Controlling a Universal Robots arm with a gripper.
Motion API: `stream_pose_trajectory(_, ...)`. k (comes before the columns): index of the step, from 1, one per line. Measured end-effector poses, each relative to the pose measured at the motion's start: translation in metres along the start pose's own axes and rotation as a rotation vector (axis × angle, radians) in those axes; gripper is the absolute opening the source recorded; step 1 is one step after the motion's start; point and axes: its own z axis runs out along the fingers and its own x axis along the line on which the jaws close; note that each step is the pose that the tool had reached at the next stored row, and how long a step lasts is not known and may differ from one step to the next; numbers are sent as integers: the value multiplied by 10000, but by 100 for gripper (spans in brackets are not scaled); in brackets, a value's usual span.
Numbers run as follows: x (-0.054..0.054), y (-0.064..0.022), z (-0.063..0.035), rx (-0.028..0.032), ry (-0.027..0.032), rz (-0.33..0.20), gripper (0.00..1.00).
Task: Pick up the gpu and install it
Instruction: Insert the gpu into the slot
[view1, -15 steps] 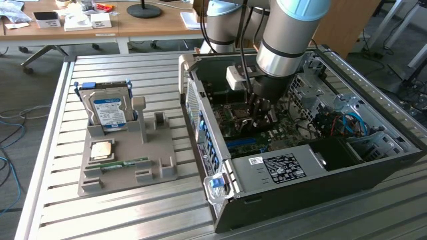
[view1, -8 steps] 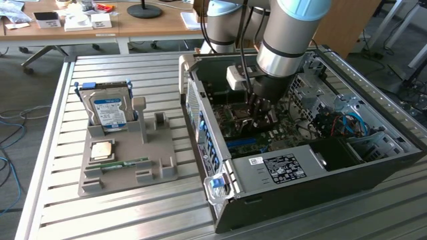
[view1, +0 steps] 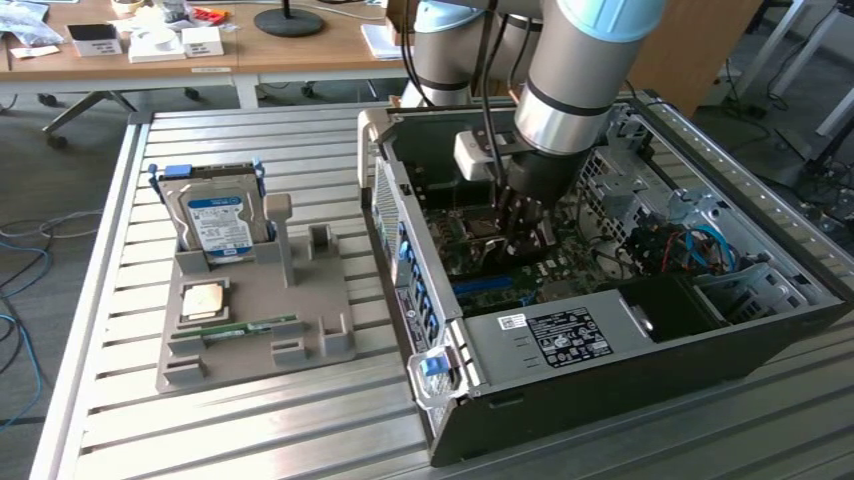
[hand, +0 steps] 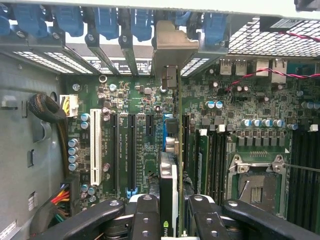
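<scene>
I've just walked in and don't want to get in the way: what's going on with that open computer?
The robot arm's gripper is down inside the open PC case, closed on the gpu. The card stands on edge over the motherboard, with its metal bracket up at the rear slot openings. Whether it is fully seated in a slot cannot be told. On the grey tray beside the case, a hard drive and a RAM stick sit in their holders.

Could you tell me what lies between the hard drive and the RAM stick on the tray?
A square silvery chip lies there, in the exterior view.
</scene>
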Motion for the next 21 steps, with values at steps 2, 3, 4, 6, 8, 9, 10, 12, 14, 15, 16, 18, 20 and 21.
stream_pose_trajectory(2,0,0,0,-12,1,3,27)
stream_pose_trajectory(3,0,0,0,-14,0,3,27)
stream_pose_trajectory(4,0,-1,0,-16,1,2,27)
stream_pose_trajectory(6,0,-8,0,-17,0,-1,27)
stream_pose_trajectory(8,0,-9,0,-17,1,2,27)
stream_pose_trajectory(9,0,-9,0,-17,1,2,27)
stream_pose_trajectory(10,0,-9,-1,-17,1,2,27)
stream_pose_trajectory(12,4,-10,0,-16,1,1,27)
stream_pose_trajectory(14,7,-10,0,-16,0,1,27)
stream_pose_trajectory(15,7,-10,0,-16,0,2,27)
stream_pose_trajectory(16,7,-10,-1,-16,0,2,27)
stream_pose_trajectory(18,8,-10,-1,-16,0,2,27)
stream_pose_trajectory(20,8,-10,0,-16,0,1,27)
stream_pose_trajectory(21,8,-8,1,-16,0,1,27)
